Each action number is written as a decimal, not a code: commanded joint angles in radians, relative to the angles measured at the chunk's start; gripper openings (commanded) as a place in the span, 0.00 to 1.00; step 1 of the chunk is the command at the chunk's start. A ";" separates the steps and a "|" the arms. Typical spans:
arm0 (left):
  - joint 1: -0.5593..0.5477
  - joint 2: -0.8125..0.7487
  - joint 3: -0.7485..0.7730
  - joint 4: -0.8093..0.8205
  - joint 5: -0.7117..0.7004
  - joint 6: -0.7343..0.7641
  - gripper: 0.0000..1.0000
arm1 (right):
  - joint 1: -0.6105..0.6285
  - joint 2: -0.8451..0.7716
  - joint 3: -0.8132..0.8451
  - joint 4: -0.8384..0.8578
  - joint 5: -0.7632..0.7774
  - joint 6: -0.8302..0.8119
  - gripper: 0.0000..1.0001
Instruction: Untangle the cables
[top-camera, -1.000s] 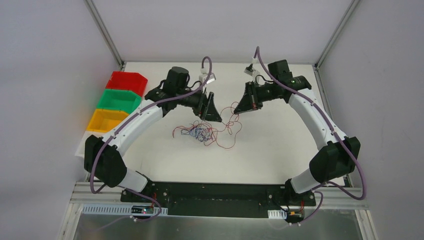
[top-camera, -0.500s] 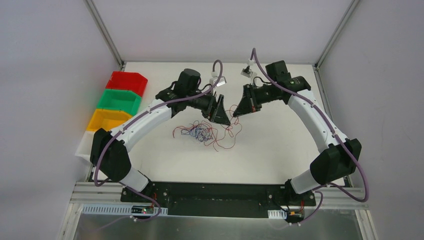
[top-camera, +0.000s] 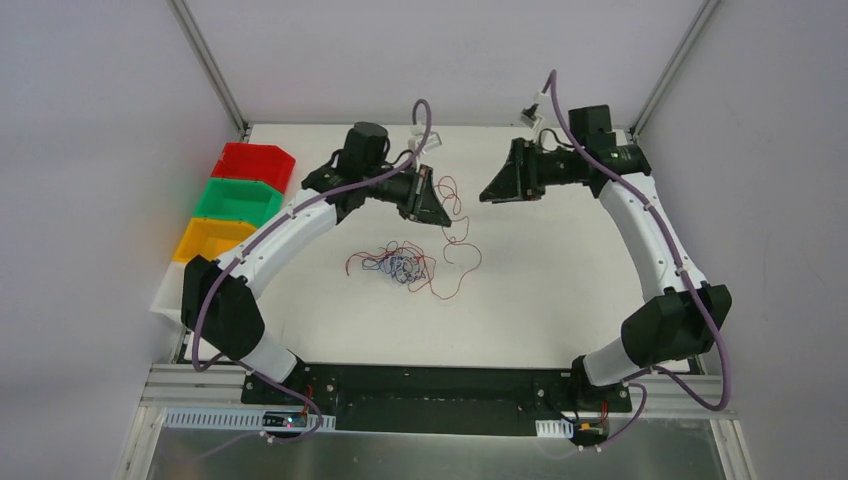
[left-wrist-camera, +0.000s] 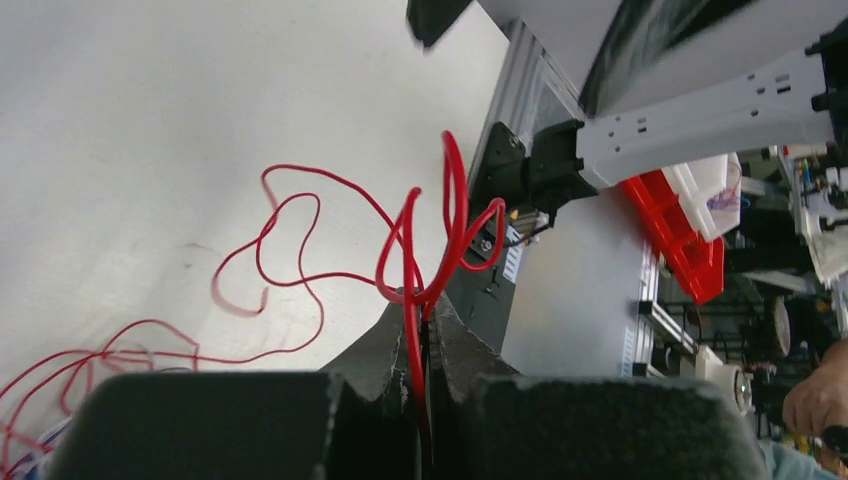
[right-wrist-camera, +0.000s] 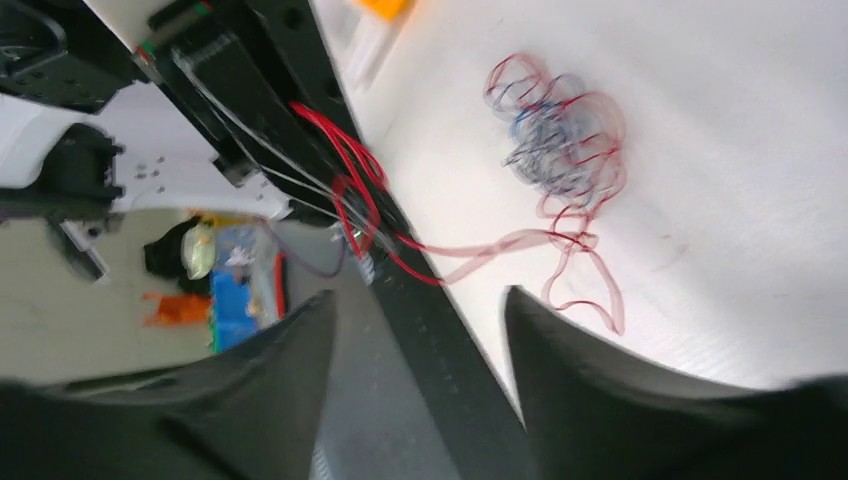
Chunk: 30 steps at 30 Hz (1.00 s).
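Note:
The cables (top-camera: 400, 265) lie as a small knot of red, blue and dark wires on the white table (top-camera: 560, 290), also visible as the cables (right-wrist-camera: 560, 135) in the right wrist view. One red wire (top-camera: 447, 192) rises from the knot in loops to my left gripper (top-camera: 446, 221), which hangs above and to the right of the knot. In the left wrist view that left gripper (left-wrist-camera: 420, 300) is shut on the red wire (left-wrist-camera: 411, 330), which loops above the tips. My right gripper (top-camera: 489, 195) hovers further right; the right gripper (right-wrist-camera: 420, 300) is open with nothing in it.
Red (top-camera: 255, 163), green (top-camera: 238, 200) and yellow (top-camera: 210, 240) bins stand in a row off the table's left edge. A black base rail (top-camera: 440, 385) runs along the near edge. Grey walls enclose the back and both sides.
My left gripper has shut on the red wire and lifted it toward the back. My right gripper has opened, let the wire go and drawn away to the right.

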 joint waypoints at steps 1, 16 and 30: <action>0.096 -0.087 0.020 0.026 0.044 -0.041 0.00 | -0.104 -0.081 -0.039 0.150 0.054 0.061 0.76; 0.232 -0.107 0.172 0.090 -0.035 -0.202 0.00 | 0.046 -0.124 -0.405 0.554 0.348 0.210 0.90; 0.311 -0.097 0.211 0.184 -0.066 -0.319 0.00 | 0.290 0.183 -0.448 0.762 0.597 0.189 0.84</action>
